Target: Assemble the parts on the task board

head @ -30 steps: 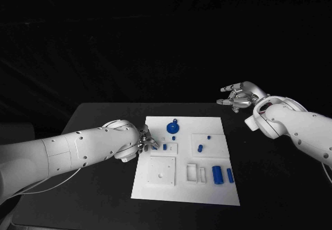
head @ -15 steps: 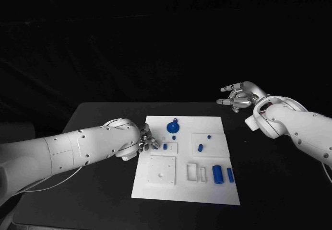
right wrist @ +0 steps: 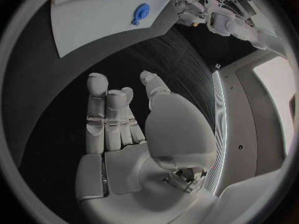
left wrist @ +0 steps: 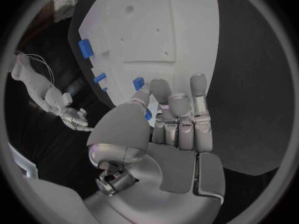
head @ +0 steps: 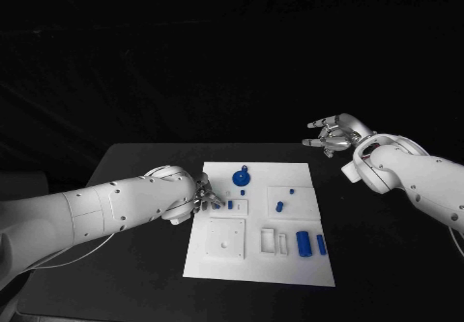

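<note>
Head view first, from the left: my left hand sits low at the board's left edge, just beside the small blue part in the upper-left block. Against the frames half a second and a second back, the arm has barely crept; the hand has settled where it is, and nothing on the board has shifted. I read that as the reach being finished and the fingers already closed.

From the left wrist camera, the fingers are lined up close together, tips over the board's edge, with the thumb set against a small blue part. I cannot tell whether that part is truly pinched or merely touched.

Moving right across the board: the blue disc lies at the far edge, a short peg stands in the right-hand block, and two blue cylinders lie side by side near the right edge toward me. All sit as they did earlier.

At far right, my right hand hangs off the board, beyond its far right corner, raised and holding nothing. Its wrist camera shows the fingers loosely curved and close together, thumb apart. It has not moved since the earlier frames.
</note>
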Robot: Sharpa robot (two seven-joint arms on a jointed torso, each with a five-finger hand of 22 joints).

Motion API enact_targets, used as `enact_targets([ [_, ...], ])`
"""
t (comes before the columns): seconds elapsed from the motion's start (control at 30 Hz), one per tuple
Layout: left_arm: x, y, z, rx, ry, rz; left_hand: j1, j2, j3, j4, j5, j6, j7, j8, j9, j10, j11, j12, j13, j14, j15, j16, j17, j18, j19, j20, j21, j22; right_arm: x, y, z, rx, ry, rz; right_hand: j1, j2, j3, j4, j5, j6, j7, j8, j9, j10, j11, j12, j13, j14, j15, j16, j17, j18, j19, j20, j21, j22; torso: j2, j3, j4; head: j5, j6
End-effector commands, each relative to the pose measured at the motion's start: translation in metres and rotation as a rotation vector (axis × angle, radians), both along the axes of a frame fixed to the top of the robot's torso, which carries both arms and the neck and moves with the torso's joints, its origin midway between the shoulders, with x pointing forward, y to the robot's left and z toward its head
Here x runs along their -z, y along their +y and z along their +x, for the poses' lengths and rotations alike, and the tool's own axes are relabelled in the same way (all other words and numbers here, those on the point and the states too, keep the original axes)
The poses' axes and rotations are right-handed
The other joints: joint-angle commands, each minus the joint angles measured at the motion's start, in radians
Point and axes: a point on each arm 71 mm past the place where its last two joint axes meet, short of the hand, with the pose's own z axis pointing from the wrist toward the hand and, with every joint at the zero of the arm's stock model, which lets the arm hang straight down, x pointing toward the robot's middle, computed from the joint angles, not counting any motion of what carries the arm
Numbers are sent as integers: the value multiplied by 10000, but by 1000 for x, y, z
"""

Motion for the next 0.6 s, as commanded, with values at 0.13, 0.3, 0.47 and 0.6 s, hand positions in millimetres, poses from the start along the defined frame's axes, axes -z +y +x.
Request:
enact_targets([
  [0.13, 8, -5, -4, 324, 346, 8, -164, -318, -123, 306, -32, 173, -313, 56, 71, 145, -355, 12, -20, -18, -71, 15, -14, -77, 27, -40, -62, 172, 2, 2, 0, -152, 90, 1, -64, 12, -4, 57, 30, -28, 16, -44, 1, -54, -47, 26, 8, -44, -56, -49, -9, 197, 350, -1, -29, 423, -4, -4, 13, -4, -17],
  [0.3, 8, -5, -4, 297, 349, 19, -115, -492, -91, 529, -53, 176, -310, 55, 62, 145, -349, 12, -28, -22, -70, 12, -16, -77, 30, -39, -89, 175, 2, 2, 0, -154, 100, 4, -64, 12, -4, 57, 30, -28, 16, -44, 1, -54, -47, 26, 8, -44, -56, -49, -9, 197, 350, -1, -29, 423, -1, -9, -1, -6, -13],
  [0.47, 9, -3, -3, 246, 335, 30, -112, -516, -86, 550, -61, 175, -309, 55, 61, 146, -349, 12, -29, -23, -70, 11, -17, -77, 32, -40, -91, 175, 3, 2, 0, -145, 104, 4, -64, 12, -4, 57, 30, -28, 16, -44, 1, -54, -47, 26, 8, -44, -56, -49, -9, 197, 350, -1, -29, 423, 2, -8, 1, -10, -13],
  [0.6, 9, -1, -3, 186, 316, 42, -96, -587, -53, 642, -69, 179, -309, 59, 64, 144, -348, 14, -32, -27, -70, 8, -19, -77, 35, -40, -101, 177, 3, 2, 0, -137, 103, 4, -64, 12, -4, 57, 30, -28, 16, -44, 1, -54, -47, 26, 8, -44, -56, -49, -9, 197, 350, -1, -29, 423, 3, -8, 0, -24, -3],
])
